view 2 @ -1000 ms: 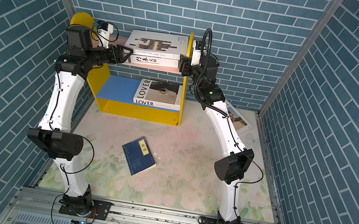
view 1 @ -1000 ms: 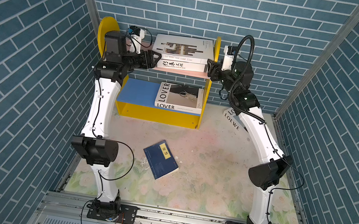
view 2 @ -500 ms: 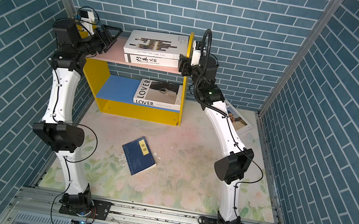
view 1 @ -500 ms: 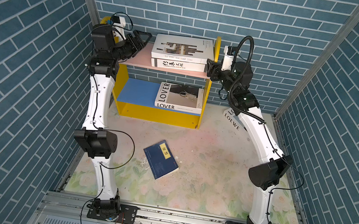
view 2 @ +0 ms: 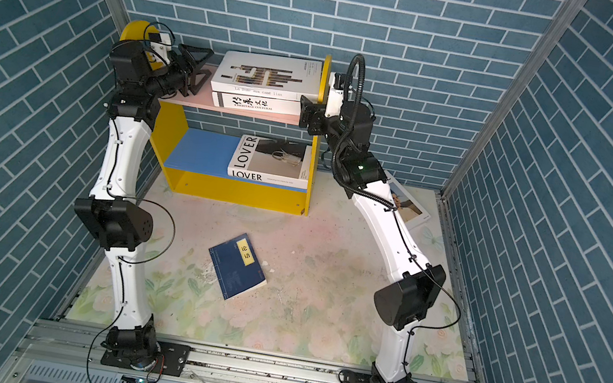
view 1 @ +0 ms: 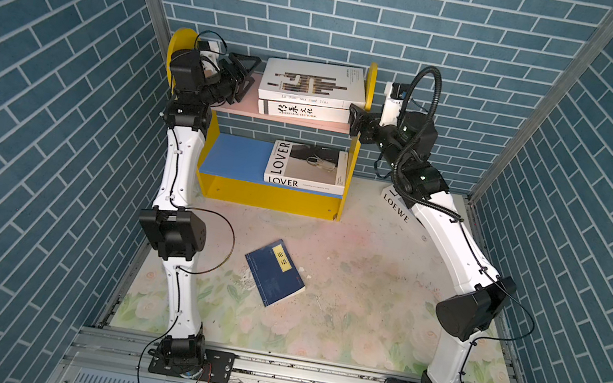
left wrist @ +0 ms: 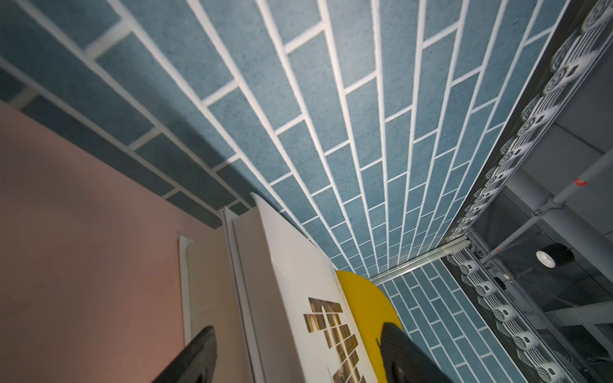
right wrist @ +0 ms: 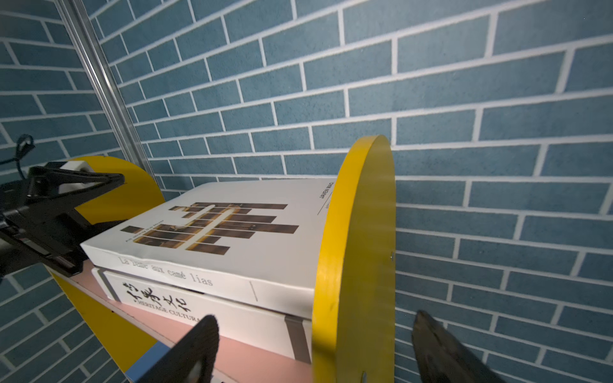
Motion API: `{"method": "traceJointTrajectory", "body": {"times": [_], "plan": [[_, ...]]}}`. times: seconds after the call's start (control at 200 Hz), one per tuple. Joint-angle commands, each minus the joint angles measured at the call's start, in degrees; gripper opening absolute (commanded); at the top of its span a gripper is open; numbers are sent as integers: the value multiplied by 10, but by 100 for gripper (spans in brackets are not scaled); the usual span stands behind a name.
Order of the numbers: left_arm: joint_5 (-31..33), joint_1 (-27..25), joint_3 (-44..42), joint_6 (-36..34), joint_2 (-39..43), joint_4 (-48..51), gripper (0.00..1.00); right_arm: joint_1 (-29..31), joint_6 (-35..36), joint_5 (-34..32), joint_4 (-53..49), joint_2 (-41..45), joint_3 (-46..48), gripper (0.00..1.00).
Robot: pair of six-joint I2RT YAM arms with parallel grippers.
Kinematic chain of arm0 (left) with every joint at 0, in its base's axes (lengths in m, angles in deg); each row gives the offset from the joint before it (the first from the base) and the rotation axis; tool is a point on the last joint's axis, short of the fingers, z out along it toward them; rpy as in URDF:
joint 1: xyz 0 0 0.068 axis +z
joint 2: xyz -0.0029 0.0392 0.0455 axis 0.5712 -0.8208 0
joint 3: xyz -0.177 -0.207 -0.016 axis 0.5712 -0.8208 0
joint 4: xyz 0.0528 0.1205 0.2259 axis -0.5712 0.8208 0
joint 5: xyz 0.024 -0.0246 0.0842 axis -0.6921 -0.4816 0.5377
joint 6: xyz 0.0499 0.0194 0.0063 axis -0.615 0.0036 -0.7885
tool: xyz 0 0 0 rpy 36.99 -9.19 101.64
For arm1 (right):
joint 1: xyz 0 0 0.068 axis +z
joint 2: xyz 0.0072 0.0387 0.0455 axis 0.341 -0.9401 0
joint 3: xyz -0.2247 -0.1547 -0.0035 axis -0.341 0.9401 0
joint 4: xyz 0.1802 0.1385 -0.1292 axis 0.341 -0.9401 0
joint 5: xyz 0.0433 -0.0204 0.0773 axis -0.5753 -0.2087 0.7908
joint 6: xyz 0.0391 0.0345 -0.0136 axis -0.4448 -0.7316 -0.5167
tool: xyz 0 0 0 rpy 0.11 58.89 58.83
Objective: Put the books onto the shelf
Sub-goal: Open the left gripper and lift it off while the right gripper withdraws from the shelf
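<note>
Fingers (right wrist: 195, 348) of right gripper (view 1: 361, 124) spread wide, clamped on nothing, straddling the yellow right side panel of shelf (view 1: 266, 196) at the level of pink upper board (view 1: 236, 107). Fingers (left wrist: 195, 358) of left gripper (view 1: 252, 75) likewise apart and empty, hovering over that board's other end, tips just beside a stack of two white books. Between the two pairs of fingers: brown-bar book (view 1: 315, 80) flat on top of Heritage book (view 1: 305, 113), stack pushed up against the panel between the right fingers. Below both grippers, on blue lower board (view 1: 235, 155): LOVER book (view 1: 306, 167), lying flat toward the right-finger side. Lower still, on flowered table (view 1: 355, 293), well apart from all fingers: LOEWE book (view 1: 394, 211), partly hidden under right arm (view 1: 452, 242), and small navy book (view 1: 274, 271) with yellow label, out in the open.
</note>
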Motion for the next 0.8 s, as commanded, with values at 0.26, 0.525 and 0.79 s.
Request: {"method": "traceJointTrajectory", "body": {"times": [0.26,0.525,0.79], "plan": [[-49,-24,40,45,-39,-56,80,3,-6,-79,77,116,105,93],[-48,-36,47,95,-67,-127,80,4,-10,-94,67,134,126,93],[-49,-38,44,107,-67,-154,81,5,-6,-109,55,149,139,94]]}}
